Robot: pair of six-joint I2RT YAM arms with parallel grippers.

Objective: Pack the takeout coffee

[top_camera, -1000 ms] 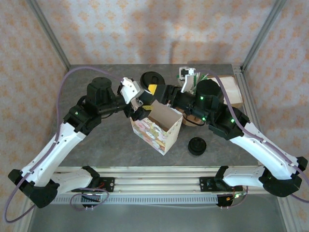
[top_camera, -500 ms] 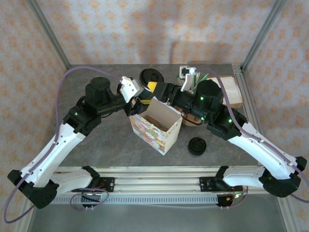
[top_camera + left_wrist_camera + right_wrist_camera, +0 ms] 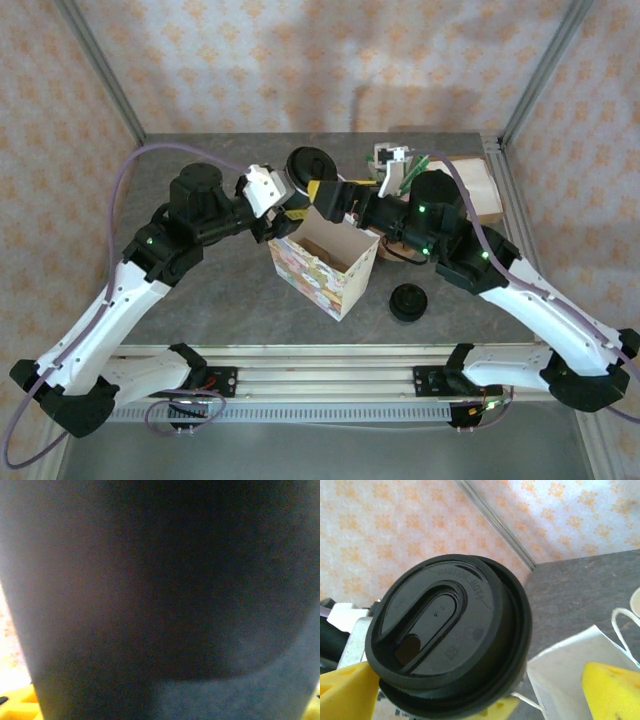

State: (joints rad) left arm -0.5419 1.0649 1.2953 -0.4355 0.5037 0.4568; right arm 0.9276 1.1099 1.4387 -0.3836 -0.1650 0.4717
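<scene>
Two tools meet in the air above the tabletop (image 3: 220,290), with an open patterned paper bag (image 3: 325,265) directly beneath them. From the overhead camera I see the takeout coffee (image 3: 310,165), black lid up, just past the left tool (image 3: 292,195) and right beside the right tool (image 3: 322,190). The left tool is clamped on the cup. Its wrist camera sits against a dark blurred surface, with yellow pads (image 3: 15,707) at the lower corners. The right wrist camera adds the lid's sip hole and that tool's yellow fingers (image 3: 612,692) spread wide, one clear of the cup. A loose black lid (image 3: 408,302) lies below the right tool, nearer the arm bases.
</scene>
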